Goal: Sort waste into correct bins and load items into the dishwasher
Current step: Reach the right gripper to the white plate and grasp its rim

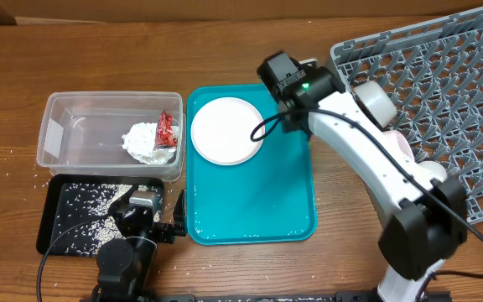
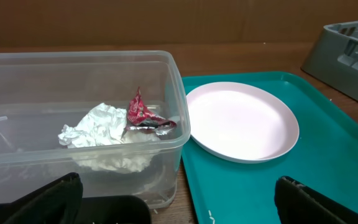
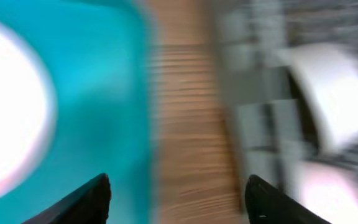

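Nearest the lens, low in the left wrist view, the left gripper (image 2: 178, 186) hangs with its jaws spread wide and empty, just short of the bins. Rice grains (image 1: 86, 205) lie in the black tray (image 1: 53, 239), though a few specks still dot the surface left of the bins. The clear tub (image 2: 166, 59) holds the tissue wad (image 2: 98, 127) and red wrapper (image 2: 140, 112), so the waste looks nearly sorted. Next, the white plate (image 1: 226, 130) lies alone on the teal tray (image 1: 258, 201), not yet loaded. Near its right edge the right gripper (image 3: 178, 193) shows jaws parted, holding nothing, in a blurred view. Farthest right, the dish rack (image 1: 451, 75) carries the white bowl (image 1: 377, 101) and seemingly the pink bowl (image 1: 401, 149); the chopsticks are not visible.
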Tool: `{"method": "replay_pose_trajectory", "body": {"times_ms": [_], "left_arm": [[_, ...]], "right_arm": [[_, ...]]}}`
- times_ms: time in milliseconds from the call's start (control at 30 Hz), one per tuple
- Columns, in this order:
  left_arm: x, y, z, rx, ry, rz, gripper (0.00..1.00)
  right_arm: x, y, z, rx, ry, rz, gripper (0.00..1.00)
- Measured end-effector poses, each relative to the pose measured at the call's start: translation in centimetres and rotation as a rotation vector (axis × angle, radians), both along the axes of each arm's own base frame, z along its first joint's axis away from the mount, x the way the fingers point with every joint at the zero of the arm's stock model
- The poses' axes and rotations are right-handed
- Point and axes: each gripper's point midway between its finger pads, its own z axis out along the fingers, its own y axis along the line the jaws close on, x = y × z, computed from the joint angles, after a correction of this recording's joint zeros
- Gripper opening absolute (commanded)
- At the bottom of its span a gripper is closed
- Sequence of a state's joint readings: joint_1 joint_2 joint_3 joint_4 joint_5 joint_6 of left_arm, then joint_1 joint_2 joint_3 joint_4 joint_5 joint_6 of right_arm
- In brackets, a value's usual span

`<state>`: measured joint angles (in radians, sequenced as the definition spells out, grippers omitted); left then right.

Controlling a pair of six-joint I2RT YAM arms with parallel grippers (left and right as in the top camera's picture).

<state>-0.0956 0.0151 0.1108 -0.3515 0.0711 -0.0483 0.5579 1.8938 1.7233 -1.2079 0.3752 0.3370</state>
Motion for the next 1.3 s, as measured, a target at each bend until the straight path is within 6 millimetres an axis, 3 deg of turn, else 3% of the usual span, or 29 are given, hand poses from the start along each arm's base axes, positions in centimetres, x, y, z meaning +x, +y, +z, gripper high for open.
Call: {"method": "replay_pose_trajectory", "body": {"times_ms": [100, 167, 267, 533, 600, 700, 733, 800, 833, 867, 1133, 1200, 1300], "left_arm": [[0.0, 0.0, 0.0, 0.0, 0.0, 0.0, 1.0], [0.0, 0.0, 0.0, 0.0, 0.0, 0.0, 1.0], [0.0, 0.0, 0.0, 0.0, 0.0, 0.0, 1.0], [0.0, 0.0, 0.0, 0.0, 0.0, 0.0, 1.0], [0.0, 0.0, 0.0, 0.0, 0.0, 0.0, 1.0], [0.0, 0.0, 0.0, 0.0, 0.0, 0.0, 1.0], [0.0, 0.0, 0.0, 0.0, 0.0, 0.0, 1.0], [0.0, 0.0, 0.0, 0.0, 0.0, 0.0, 1.0], [0.0, 0.0, 0.0, 0.0, 0.0, 0.0, 1.0], [0.0, 0.0, 0.0, 0.0, 0.0, 0.0, 1.0], [0.0, 0.0, 0.0, 0.0, 0.0, 0.0, 1.0], [0.0, 0.0, 0.0, 0.0, 0.0, 0.0, 1.0], [0.0, 0.0, 0.0, 0.0, 0.0, 0.0, 1.0]], "right_arm": [[-0.5, 6.3, 0.0, 0.31, 0.047, 0.096, 0.64], [-1.1, 9.1, -0.5, 0.449, 0.082, 0.119, 0.64], [-1.2, 10.2, -2.0, 0.524, 0.094, 0.077, 0.63], [-0.3, 9.8, -6.4, 0.504, 0.114, -0.043, 0.59], [-0.1, 9.7, -8.4, 0.481, 0.137, -0.081, 0.58], [-0.5, 8.9, -12.3, 0.43, 0.204, -0.152, 0.44], [-0.7, 8.7, -13.1, 0.416, 0.22, -0.164, 0.31], [-1.1, 8.2, -14.4, 0.393, 0.247, -0.196, 0.14], [-1.1, 8.2, -14.4, 0.395, 0.246, -0.208, 0.05], [-1.0, 8.2, -14.4, 0.402, 0.246, -0.217, 0.04], [-1.5, 7.4, -13.9, 0.388, 0.268, -0.246, 0.04], [-1.3, 6.3, -13.1, 0.356, 0.247, -0.263, 0.04], [0.2, 2.7, -9.5, 0.271, 0.116, -0.309, 0.04]]}}
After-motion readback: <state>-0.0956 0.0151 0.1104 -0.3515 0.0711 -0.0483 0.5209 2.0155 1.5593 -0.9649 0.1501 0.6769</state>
